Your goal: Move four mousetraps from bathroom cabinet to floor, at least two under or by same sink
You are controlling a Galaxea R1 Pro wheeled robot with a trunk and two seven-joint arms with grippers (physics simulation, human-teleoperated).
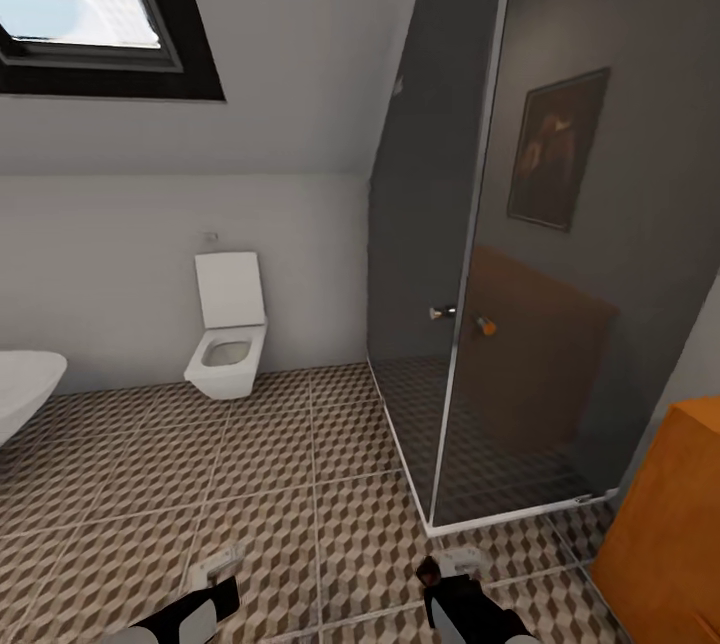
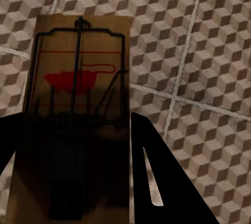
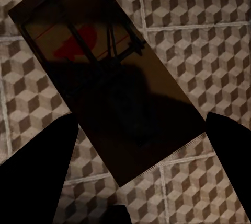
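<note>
Both arms hang low over the bathroom floor [image 1: 300, 484], the brown, beige and white cube-pattern tile, and each carries a mousetrap.

In the left wrist view the left mousetrap [image 2: 78, 93] sits between the two dark fingers of the left gripper [image 2: 73, 172]; its tan board stretches away past the fingertips, red mark and dark wire bar facing the camera, and tile shows beyond it (so it appears to be held clear of the floor). The fingers press against both long edges, clamped on the board. In the head view this gripper [image 1: 205, 589] is at the lower edge, with a pale bit of the trap at its tip.

In the right wrist view the right mousetrap [image 3: 104, 72] lies slantwise across the picture, darkened by shadow, red mark towards its far end. The right gripper [image 3: 138, 145] has one black finger on each side; they stand wide, and I cannot tell whether they actually touch the board. In the head view that gripper [image 1: 450, 579] is near the shower's corner.

The glass shower enclosure [image 1: 480, 224] stands ahead, a white toilet [image 1: 228, 334] against the far wall, a white bathtub [image 1: 20, 389] rim at the left, and the orange-brown cabinet [image 1: 665, 524] at the right.
</note>
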